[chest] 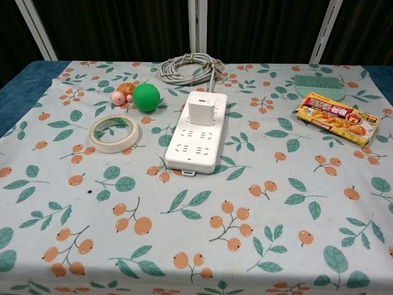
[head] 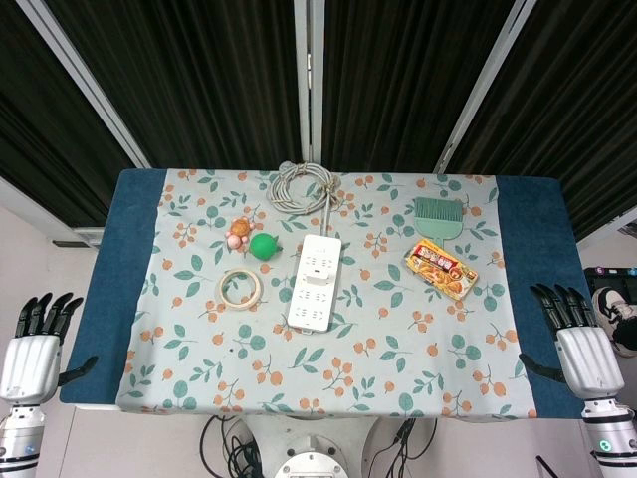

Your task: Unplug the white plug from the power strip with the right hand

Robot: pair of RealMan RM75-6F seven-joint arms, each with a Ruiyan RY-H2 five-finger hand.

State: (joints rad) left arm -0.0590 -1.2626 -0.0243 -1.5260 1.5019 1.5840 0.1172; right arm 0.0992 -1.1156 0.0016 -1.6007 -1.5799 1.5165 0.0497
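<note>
The white power strip (head: 315, 283) (chest: 198, 133) lies lengthwise at the middle of the flowered tablecloth. A boxy white plug (chest: 201, 111) (head: 319, 263) stands seated in its far sockets. The strip's grey cable coil (head: 304, 186) (chest: 189, 67) lies behind it. My right hand (head: 577, 341) hangs off the table's right edge with fingers spread and nothing in it, far from the plug. My left hand (head: 35, 344) is likewise off the left edge, fingers apart and holding nothing. Neither hand shows in the chest view.
Left of the strip are a tape roll (head: 240, 288) (chest: 113, 133), a green ball (head: 263, 246) (chest: 147, 97) and a small pink toy (head: 239, 234) (chest: 122, 96). To the right lie a snack box (head: 441, 269) (chest: 337, 118) and a green brush (head: 437, 214) (chest: 317, 84).
</note>
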